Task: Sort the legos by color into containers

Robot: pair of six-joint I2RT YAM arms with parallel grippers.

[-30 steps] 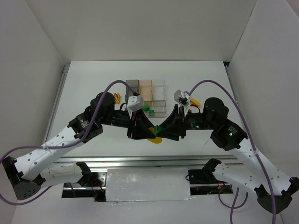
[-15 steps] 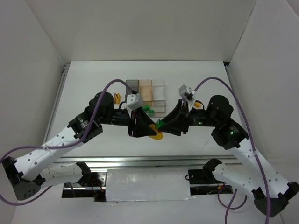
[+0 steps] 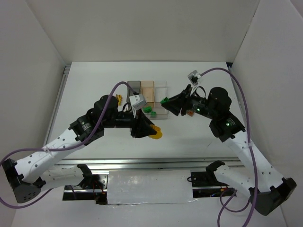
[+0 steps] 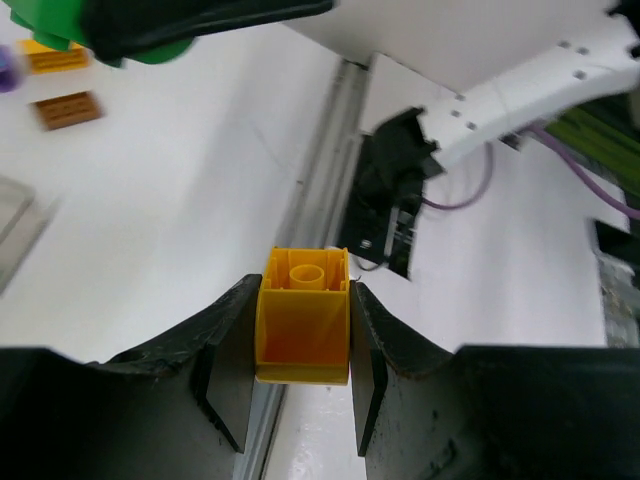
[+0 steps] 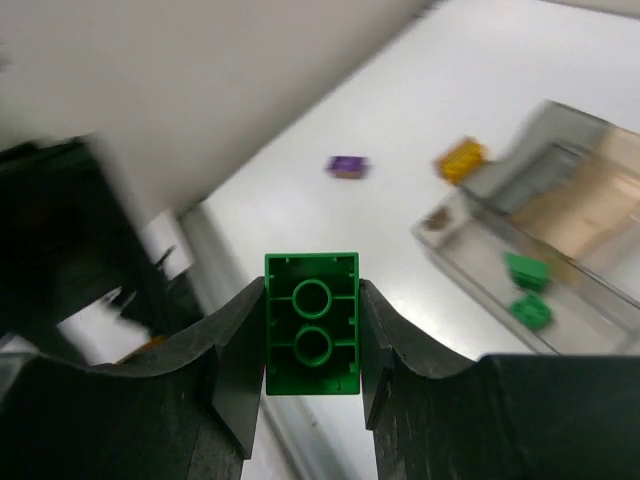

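Top external: right gripper [image 3: 166, 100] has brought its pinched green plastic brick [image 5: 312, 325] to the clear divided tray [image 3: 162, 84]'s right edge for release; left gripper [image 4: 301, 360] pinches a yellow plastic brick [image 4: 302, 325].

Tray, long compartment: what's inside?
Two green bricks lie in it. In the top view the left arm covers its left end. The right wrist view is blurred there, so more bricks can't be ruled out.

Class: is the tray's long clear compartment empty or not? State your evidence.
Not empty. Two green bricks lie inside the long clear compartment, visible in the right wrist and top views.
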